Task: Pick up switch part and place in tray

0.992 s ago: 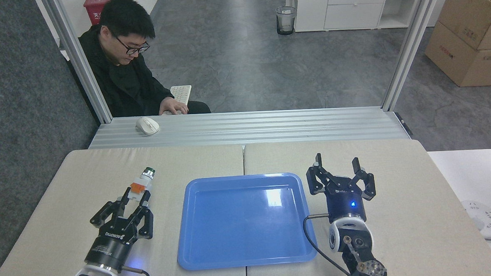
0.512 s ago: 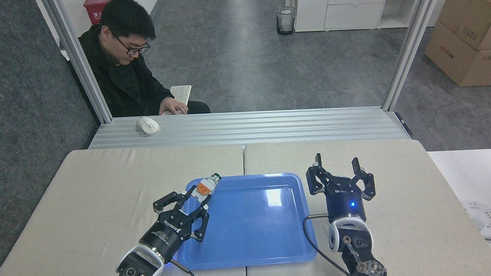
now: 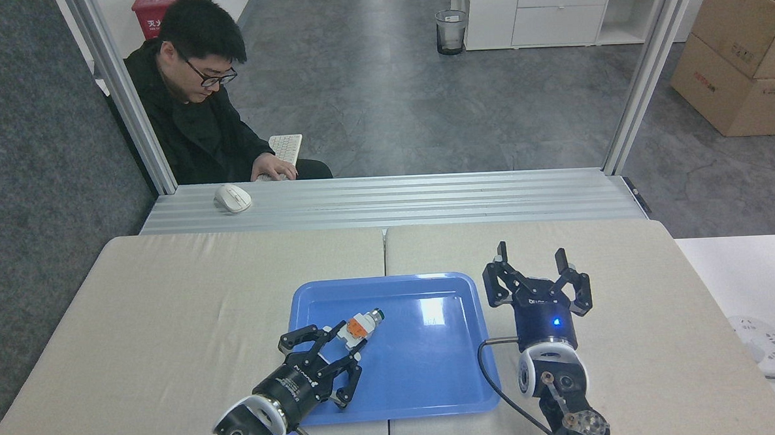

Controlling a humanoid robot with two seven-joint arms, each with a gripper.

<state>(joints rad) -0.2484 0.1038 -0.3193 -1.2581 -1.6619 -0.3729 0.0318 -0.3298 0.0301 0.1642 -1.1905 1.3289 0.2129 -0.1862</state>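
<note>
Beige table: left gripper (image 3: 345,345) lets go of switch part (image 3: 361,325) over tray (image 3: 428,408); right gripper (image 3: 534,261) spread apart.

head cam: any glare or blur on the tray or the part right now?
Head view: a white glare patch sits on the tray floor right of centre, clear of the switch part; the part looks sharp at the left gripper, small; shadows soft, no obvious motion blur.

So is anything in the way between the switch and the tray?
No. The left claw is letting go of the switch right over the tray, and the blue floor below it looks bare.
</note>
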